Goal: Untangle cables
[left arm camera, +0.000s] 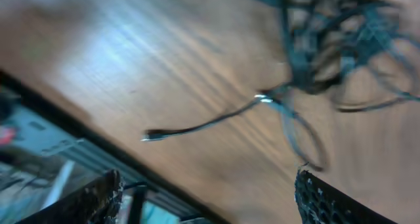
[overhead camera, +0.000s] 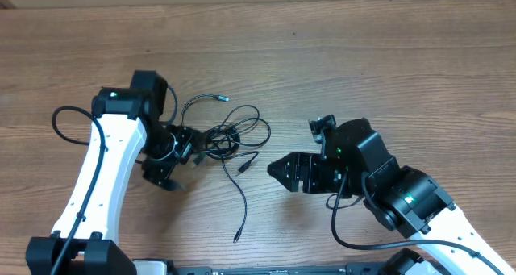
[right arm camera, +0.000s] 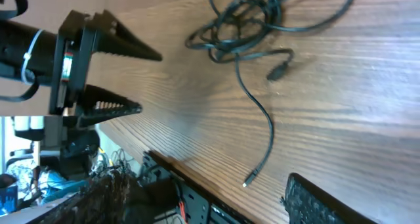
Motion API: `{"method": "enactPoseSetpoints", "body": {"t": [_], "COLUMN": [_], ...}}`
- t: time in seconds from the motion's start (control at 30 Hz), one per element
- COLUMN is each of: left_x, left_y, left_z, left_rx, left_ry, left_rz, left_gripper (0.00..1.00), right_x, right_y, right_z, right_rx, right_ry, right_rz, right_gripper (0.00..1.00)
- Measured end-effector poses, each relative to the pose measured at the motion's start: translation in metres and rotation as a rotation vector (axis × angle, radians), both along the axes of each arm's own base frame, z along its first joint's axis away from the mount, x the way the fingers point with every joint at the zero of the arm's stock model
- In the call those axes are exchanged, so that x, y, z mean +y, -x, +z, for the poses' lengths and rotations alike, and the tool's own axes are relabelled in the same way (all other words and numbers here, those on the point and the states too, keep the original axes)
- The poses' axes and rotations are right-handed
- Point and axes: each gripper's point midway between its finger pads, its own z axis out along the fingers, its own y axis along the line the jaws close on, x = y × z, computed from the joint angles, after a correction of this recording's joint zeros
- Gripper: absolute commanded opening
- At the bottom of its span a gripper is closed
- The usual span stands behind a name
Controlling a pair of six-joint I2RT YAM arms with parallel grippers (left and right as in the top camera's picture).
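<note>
Well, the left gripper [right arm camera: 149, 83] and right gripper [overhead camera: 276, 168] are open, so grab the floppy cables [overhead camera: 243, 196] beside their knot [overhead camera: 219, 139].

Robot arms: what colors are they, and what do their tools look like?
The left arm and right arm are white with black joints, green lights and thick black wires looping beside them. The left tool and right tool are black, with two pointy, saw-toothed fingers each.
</note>
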Motion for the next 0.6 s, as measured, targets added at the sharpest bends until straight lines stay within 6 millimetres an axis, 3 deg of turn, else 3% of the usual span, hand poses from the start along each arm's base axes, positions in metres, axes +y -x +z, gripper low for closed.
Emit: {"method": "enactPoseSetpoints", "body": {"t": [0.2, 0.33, 0.37, 0.5, 0.57, 0.6], "left_x": [0.016, 0.027, 0.032, 0.040, 0.040, 0.038], "left_y": [0.025, 0.033, 0.041, 0.075, 0.088, 0.089], "left_z": [-0.016, 0.020, 0.045, 0.098, 0.090, 0.077], "left_rx": [0.026, -0.177, -0.323, -0.711, -0.783, -0.813], "left_ry": [-0.070, -0.130, -0.160, -0.204, -0.184, -0.164], "left_rz": [-0.150, -0.194, -0.194, -0.122, -0.065, -0.040], "left_gripper": [0.84, 0.87, 0.87, 0.66, 0.68, 0.69], "right_x": [-0.019, -0.023, -0.024, -0.025, -0.025, -0.025], "right_y": [0.008, 0.006, 0.005, 0.001, -0.001, -0.002], "right_z": [-0.021, -0.024, -0.025, -0.024, -0.024, -0.023], "right_rx": [0.064, 0.061, 0.058, 0.041, 0.034, 0.028], "right_ry": [0.110, 0.134, 0.137, 0.143, 0.144, 0.145], "right_rz": [-0.043, -0.061, -0.065, -0.078, -0.084, -0.089], "right_gripper": [0.76, 0.76, 0.76, 0.76, 0.76, 0.76]}}
